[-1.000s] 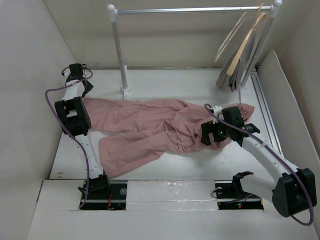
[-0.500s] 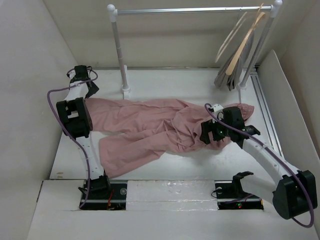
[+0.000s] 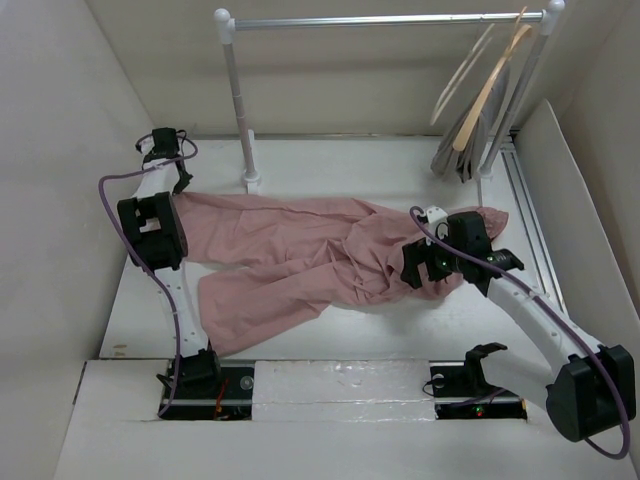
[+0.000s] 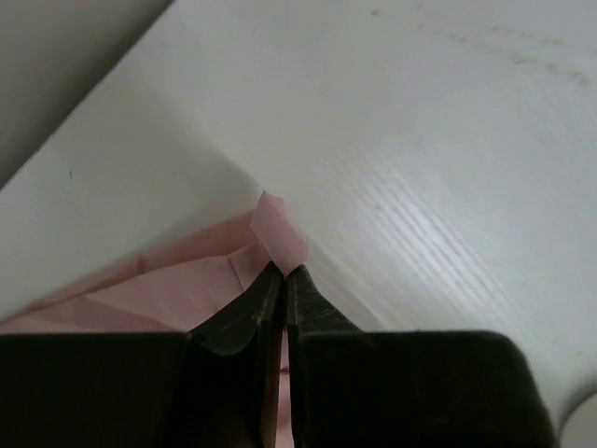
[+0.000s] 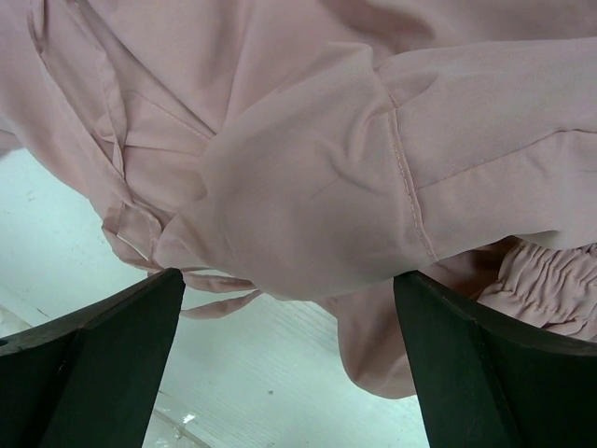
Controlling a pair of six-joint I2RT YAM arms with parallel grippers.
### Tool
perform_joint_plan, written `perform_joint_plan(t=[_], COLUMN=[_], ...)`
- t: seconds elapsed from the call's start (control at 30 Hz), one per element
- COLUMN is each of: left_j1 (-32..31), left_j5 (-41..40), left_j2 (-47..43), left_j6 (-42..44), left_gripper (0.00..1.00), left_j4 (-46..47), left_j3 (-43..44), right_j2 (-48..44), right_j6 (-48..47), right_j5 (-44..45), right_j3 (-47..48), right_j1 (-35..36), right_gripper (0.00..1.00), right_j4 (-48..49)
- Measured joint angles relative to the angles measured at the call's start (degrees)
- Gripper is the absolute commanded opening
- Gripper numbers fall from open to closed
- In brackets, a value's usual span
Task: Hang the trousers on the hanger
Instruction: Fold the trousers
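Observation:
The dusty-pink trousers (image 3: 300,250) lie spread across the table, legs toward the left and waist at the right. My left gripper (image 3: 178,186) sits at the far-left leg end, and in the left wrist view this gripper (image 4: 284,271) is shut on a corner of the trousers' (image 4: 187,280) hem. My right gripper (image 3: 418,268) hovers over the waist area. The right wrist view has it (image 5: 287,275) open above bunched trousers fabric (image 5: 326,140), with a drawstring (image 5: 219,303) below. The thin cream hanger (image 3: 465,70) hangs tilted on the rail at the back right.
A clothes rail (image 3: 380,20) spans the back on two white posts (image 3: 243,110). Beside the cream hanger a darker tan wooden hanger (image 3: 492,85) carries a grey garment (image 3: 455,150). Walls close in on the left and right.
My left gripper shifted slightly to the right at the leg end and closed on the hem corner. The right gripper stayed open over the waist, barely moving.

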Motion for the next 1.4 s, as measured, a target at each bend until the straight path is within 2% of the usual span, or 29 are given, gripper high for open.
perform_joint_plan(t=[0.13,0.2,0.23,0.27,0.3,0.33,0.37,0.47,0.53,0.67,0.8,0.83,0.87,0.93,0.97,1.0,1.07,1.23,1.4], left_j1=[-0.8,-1.1,-1.3,-1.4,-1.5,-1.4,-1.4,-1.2,-1.4,-5.5,-16.9,-19.8,-22.9,-26.2,-26.7,-26.6,-25.3,-22.0,-19.1], left_j5=[-1.5,-2.9,-3.5,-4.1,-4.3,-4.3,-4.1,-3.4,-2.9,-2.5,-1.8,-0.8,0.5,2.4,3.0,3.2,3.5,5.0,7.7], left_j2=[-2.3,-2.6,-2.3,-2.3,-2.3,-2.3,-2.3,-2.2,-3.5,-14.4,-29.2,-32.0,-35.0,-39.4,-41.0,-41.8,-41.5,-36.4,-33.9], left_j6=[-0.4,-0.7,-0.8,-0.5,-0.8,-1.0,-1.3,-1.7,-1.6,-1.0,-1.0,-1.1,-1.3,-1.8,-2.1,-2.5,-3.0,-4.1,-5.4], left_gripper=[0.00,0.00,0.22,0.37,0.46,0.59,0.64,0.65,0.65,0.64,0.62,0.62,0.62,0.61,0.60,0.60,0.59,0.58,0.58], left_j4=[0.9,0.2,0.2,0.3,1.1,1.7,2.1,1.1,1.5,4.8,6.1,6.7,8.2,10.3,11.2,11.8,12.3,12.9,13.8], left_j3=[1.5,5.4,7.7,9.5,10.6,11.2,11.6,11.2,8.1,-11.3,-27.0,-29.0,-31.6,-36.0,-38.2,-40.3,-43.5,-48.4,-49.6], right_j2=[0.1,0.5,0.5,0.9,1.2,1.3,1.3,1.2,1.0,2.2,7.2,8.0,8.2,8.0,8.0,8.0,8.1,5.8,-6.4], right_j6=[-0.9,-1.3,-1.3,-1.7,-1.8,-2.1,-2.3,-2.8,-2.8,-2.2,-1.0,-0.6,0.0,0.9,1.5,1.8,2.6,2.3,1.1], right_j5=[0.0,0.0,0.0,0.1,0.1,0.1,0.1,0.1,-0.3,-2.3,-2.7,-2.7,-2.5,-2.5,-2.5,-2.4,-2.1,1.5,6.8], right_j3=[0.3,0.5,0.5,0.9,1.3,1.9,2.6,4.7,5.0,4.8,4.6,4.2,3.1,1.1,0.2,-0.4,-0.8,1.5,9.0], right_j1=[-0.5,-0.9,-0.9,-1.3,-1.6,-1.8,-1.8,-1.8,-1.8,-1.8,-1.8,-1.8,-1.8,-1.8,-1.8,-1.8,-1.8,-1.8,-2.3], right_gripper=[1.00,1.00,1.00,1.00,1.00,1.00,1.00,1.00,1.00,1.00,0.97,0.95,0.81,0.60,0.37,0.21,0.00,0.00,0.02], right_j4=[-0.5,-0.9,-0.9,-1.6,-2.1,-2.7,-3.3,-4.0,-3.5,-2.0,-0.6,-0.1,0.6,1.6,2.1,2.6,3.3,0.9,-8.0])
